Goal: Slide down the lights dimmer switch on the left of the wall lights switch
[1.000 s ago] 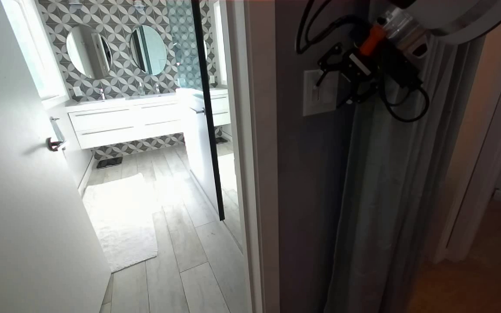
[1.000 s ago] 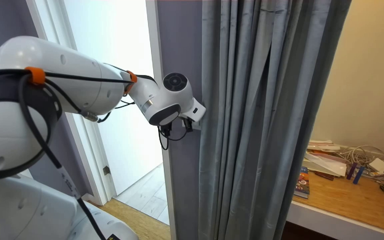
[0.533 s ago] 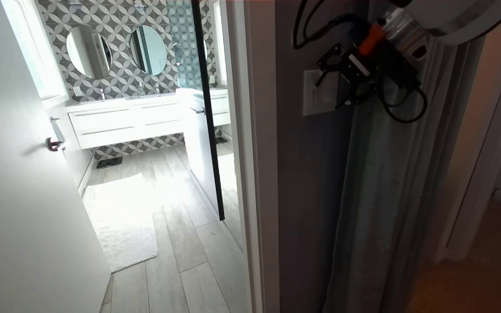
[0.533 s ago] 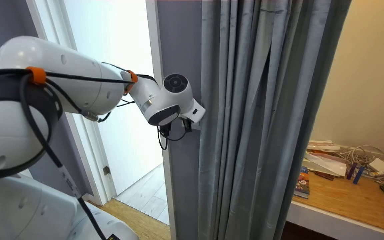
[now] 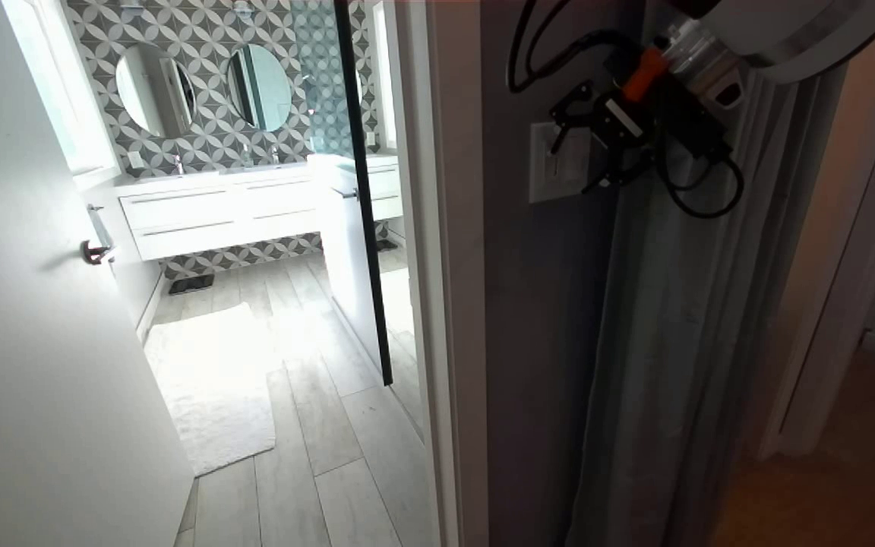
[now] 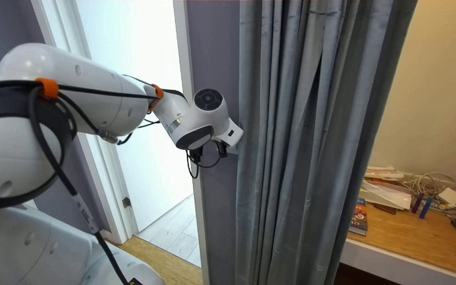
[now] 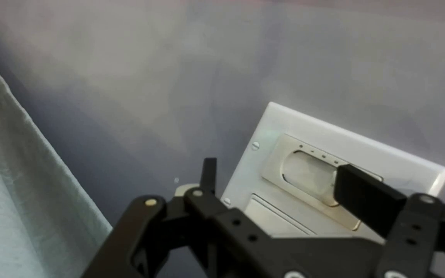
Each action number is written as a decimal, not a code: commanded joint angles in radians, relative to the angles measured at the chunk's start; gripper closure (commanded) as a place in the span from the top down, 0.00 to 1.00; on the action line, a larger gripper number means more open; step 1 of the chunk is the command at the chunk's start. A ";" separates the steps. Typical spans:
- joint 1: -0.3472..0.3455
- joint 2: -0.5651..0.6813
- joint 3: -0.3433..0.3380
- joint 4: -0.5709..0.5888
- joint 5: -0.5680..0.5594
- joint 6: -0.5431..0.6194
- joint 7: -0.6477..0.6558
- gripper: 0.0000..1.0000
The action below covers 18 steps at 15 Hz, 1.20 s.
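One dimmer (image 7: 310, 173) is the whole job: it sits in the left half of the white wall plate (image 5: 559, 182), beside the broad paddle (image 7: 270, 220), the plate standing upright on the grey wall (image 5: 536, 319). It looks to be light, stiff, smooth plastic running in a track, so it should ask for little force; there seems too little standing proud to pinch, so I would hook one tip on its upper edge and draw straight down. Press too lightly and the tip may skid over the face; lean too hard and it may bind. The jaws stand spread apart and grasp nothing; one finger (image 7: 367, 199) overlaps the dimmer's upper end, though whether it touches I cannot tell. Only the wrist view gives the small marks (image 7: 324, 156) along the dimmer and the screws (image 7: 255, 146), but there the plate lies tilted, and the finger hides part of the dimmer. Up and down read more easily in an exterior view, where the curtain (image 5: 677, 327) hangs just beside the plate. In an exterior view the arm (image 6: 111, 109) masks nearly all of the plate, yet papers (image 6: 388, 194) show on a wooden tabletop (image 6: 404, 233), well apart from the work.
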 commanded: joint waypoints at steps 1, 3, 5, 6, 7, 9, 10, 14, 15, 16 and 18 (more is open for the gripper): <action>-0.008 0.025 0.007 0.002 0.030 0.004 -0.014 0.78; -0.006 0.028 0.006 0.003 0.032 0.004 -0.016 0.77; -0.004 0.031 0.005 0.004 0.035 0.006 -0.018 0.76; -0.003 0.035 0.005 0.005 0.036 0.007 -0.019 0.75; -0.002 0.040 0.005 0.007 0.037 0.007 -0.019 0.74; -0.002 0.047 0.006 0.009 0.040 0.008 -0.020 0.73; -0.002 0.051 0.006 0.010 0.042 0.008 -0.021 0.74; -0.003 0.076 0.007 0.008 0.048 0.009 -0.022 0.73; -0.003 0.082 0.007 0.006 0.051 0.008 -0.024 0.74; -0.003 0.083 0.006 0.007 0.055 0.007 -0.024 0.73; -0.007 0.059 0.003 0.000 0.063 0.003 -0.030 0.77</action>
